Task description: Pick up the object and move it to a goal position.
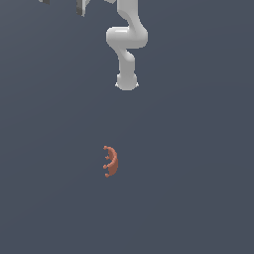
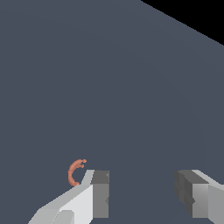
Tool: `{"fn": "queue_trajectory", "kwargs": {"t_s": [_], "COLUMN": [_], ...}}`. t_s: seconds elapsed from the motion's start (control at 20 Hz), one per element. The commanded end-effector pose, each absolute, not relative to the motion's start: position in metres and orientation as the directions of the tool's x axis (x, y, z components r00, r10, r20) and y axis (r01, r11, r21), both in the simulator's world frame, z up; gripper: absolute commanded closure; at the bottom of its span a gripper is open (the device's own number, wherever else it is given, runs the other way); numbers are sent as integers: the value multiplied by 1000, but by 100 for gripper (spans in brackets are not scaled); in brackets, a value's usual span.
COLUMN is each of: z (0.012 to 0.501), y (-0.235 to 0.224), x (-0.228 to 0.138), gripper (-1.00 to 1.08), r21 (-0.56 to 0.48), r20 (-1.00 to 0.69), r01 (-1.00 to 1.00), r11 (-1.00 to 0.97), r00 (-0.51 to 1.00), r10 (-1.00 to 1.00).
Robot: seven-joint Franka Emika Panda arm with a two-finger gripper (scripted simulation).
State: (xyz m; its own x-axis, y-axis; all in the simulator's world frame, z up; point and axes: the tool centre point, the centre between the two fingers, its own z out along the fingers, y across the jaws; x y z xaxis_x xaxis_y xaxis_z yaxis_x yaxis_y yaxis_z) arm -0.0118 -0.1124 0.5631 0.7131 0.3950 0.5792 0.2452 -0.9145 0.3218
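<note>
The object (image 1: pixel 110 161) is a small reddish-orange crescent with short prongs along its inner edge. It lies flat on the dark grey floor, in the lower middle of the exterior view. In the wrist view the object (image 2: pixel 75 172) shows far below, just beside one finger's edge. My gripper (image 2: pixel 142 192) is open and empty, with its jaws wide apart, high above the floor. In the exterior view parts of both its fingers (image 1: pixel 82 7) show, at the top edge, far from the object.
The white arm (image 1: pixel 127 42) with its base stands at the top middle of the exterior view. The dark grey floor (image 1: pixel 188 173) spreads all around. Its edge shows against black in the wrist view (image 2: pixel 183 26).
</note>
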Motion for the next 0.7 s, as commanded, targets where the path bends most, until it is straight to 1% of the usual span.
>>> {"fn": "queue_trajectory", "kwargs": {"t_s": [0.0,0.35,0.65], "z": [588,631,635], "y": [-129,-183,-234], "x": [-23,-52,-68], "gripper": [-20,-20,-20], "r21": [340,367,367], "r20": [614,694,748], "r01": [254,273,294], "r11": [-905,-889,-882], "r00": [670,556,471], "r10": [418,457,468]}}
